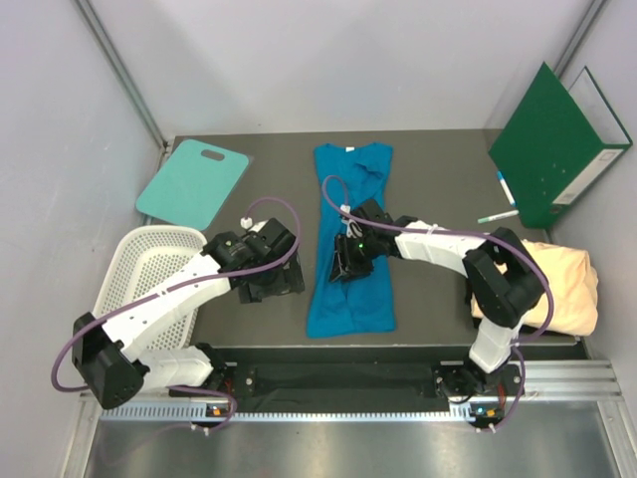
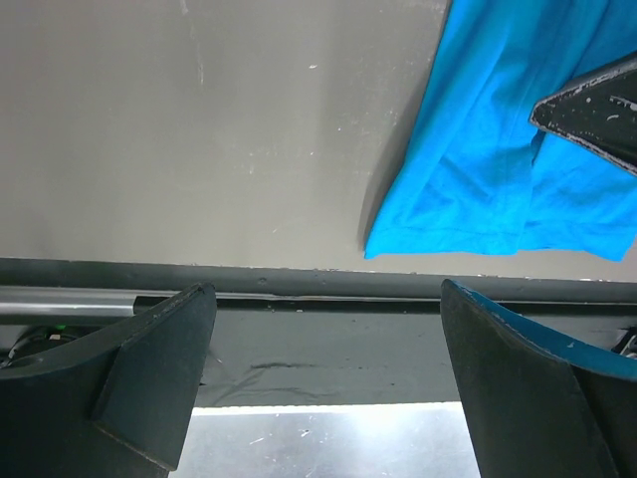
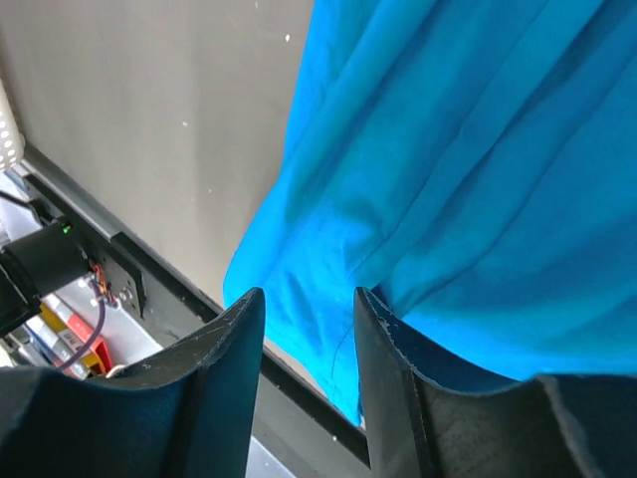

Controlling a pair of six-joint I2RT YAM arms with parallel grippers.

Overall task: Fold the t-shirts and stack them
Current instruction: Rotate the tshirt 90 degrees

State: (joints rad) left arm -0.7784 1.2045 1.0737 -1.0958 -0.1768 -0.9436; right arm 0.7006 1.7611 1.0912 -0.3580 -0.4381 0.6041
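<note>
The bright blue t-shirt (image 1: 353, 234) lies on the table as a long narrow strip, collar at the far end. It also shows in the left wrist view (image 2: 498, 149) and the right wrist view (image 3: 468, 169). My right gripper (image 1: 343, 267) hovers over the strip's left edge near its middle; in its wrist view (image 3: 309, 304) the jaws stand a little apart with nothing between them, the cloth below. My left gripper (image 1: 277, 286) is wide open and empty (image 2: 328, 304) over bare table, left of the shirt's near hem. The cream-yellow t-shirt (image 1: 562, 289) lies folded as a bundle at the right edge.
A teal board (image 1: 194, 181) lies at the back left and a white mesh basket (image 1: 149, 274) at the left. A green binder (image 1: 557, 144) leans at the back right with a pen (image 1: 498, 215) beside it. The dark front rail (image 2: 318, 284) runs along the near edge.
</note>
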